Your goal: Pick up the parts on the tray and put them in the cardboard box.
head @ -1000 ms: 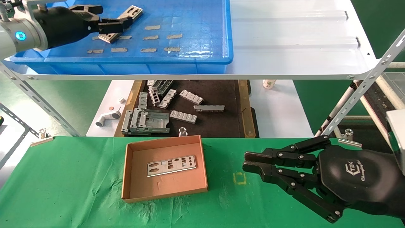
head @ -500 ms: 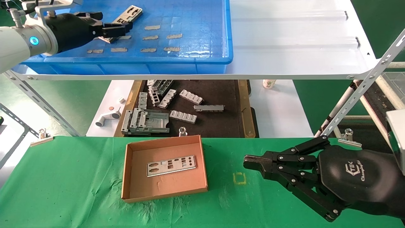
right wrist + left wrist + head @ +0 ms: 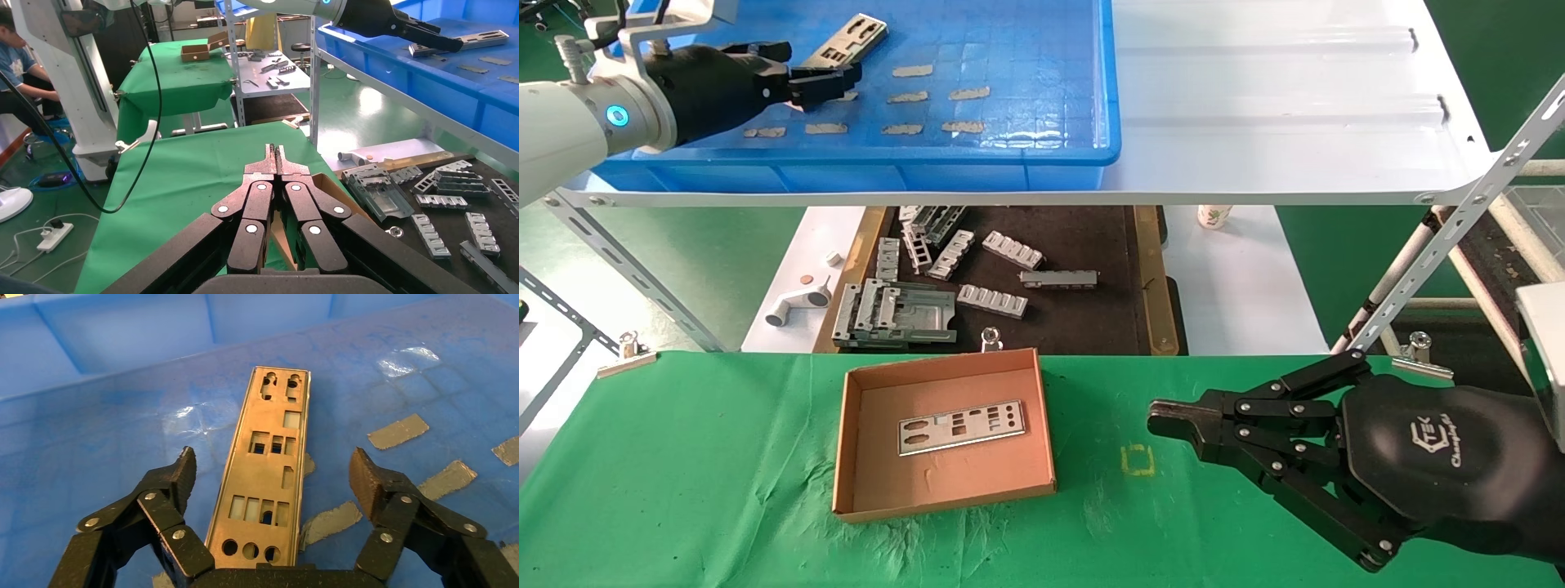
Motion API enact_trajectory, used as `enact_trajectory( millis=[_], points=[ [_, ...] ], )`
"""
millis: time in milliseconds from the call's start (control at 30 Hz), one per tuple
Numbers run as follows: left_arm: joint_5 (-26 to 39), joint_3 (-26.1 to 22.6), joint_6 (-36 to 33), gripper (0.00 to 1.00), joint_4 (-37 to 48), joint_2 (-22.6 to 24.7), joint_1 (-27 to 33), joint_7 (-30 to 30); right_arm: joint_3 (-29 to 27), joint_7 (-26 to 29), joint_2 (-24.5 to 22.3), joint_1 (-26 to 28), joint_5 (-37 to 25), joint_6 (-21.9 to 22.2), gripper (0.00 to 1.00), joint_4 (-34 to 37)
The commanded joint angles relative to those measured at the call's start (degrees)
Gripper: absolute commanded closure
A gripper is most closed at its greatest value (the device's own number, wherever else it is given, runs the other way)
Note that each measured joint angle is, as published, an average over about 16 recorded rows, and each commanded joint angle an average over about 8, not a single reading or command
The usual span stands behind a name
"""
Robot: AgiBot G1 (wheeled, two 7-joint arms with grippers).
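Green cloth bears the cardboard box (image 3: 946, 433) holding one plate (image 3: 961, 426) — another (image 3: 267, 478) lies in the tray (image 3: 1042, 73) between the left gripper's (image 3: 272, 471) spread jaws.

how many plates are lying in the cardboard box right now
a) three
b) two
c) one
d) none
c: a single silver plate lies flat on the floor of the cardboard box; the other plate lies in the blue tray, between the open fingers of the left gripper.

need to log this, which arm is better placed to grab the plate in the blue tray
Left. The left gripper is open astride the plate in the blue tray; the right gripper is shut, low over the green cloth.
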State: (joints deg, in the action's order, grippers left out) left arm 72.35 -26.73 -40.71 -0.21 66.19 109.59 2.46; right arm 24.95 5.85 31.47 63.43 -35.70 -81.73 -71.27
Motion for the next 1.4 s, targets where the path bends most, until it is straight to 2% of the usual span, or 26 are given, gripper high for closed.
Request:
enact_trajectory(
  millis=[33,1400],
  points=[
    [-0.1,0.1,0.2,1.00,0.1,0.0,0.0,0.0,0.0,0.0,0.0,0.0,0.0,0.0,1.00,0.0],
    [-1.0,0.7,0.8,1.00,-0.1,-0.4,0.5,0.6,0.0,0.0,0.0,0.0,0.0,0.0,1.00,0.0]
  ],
)
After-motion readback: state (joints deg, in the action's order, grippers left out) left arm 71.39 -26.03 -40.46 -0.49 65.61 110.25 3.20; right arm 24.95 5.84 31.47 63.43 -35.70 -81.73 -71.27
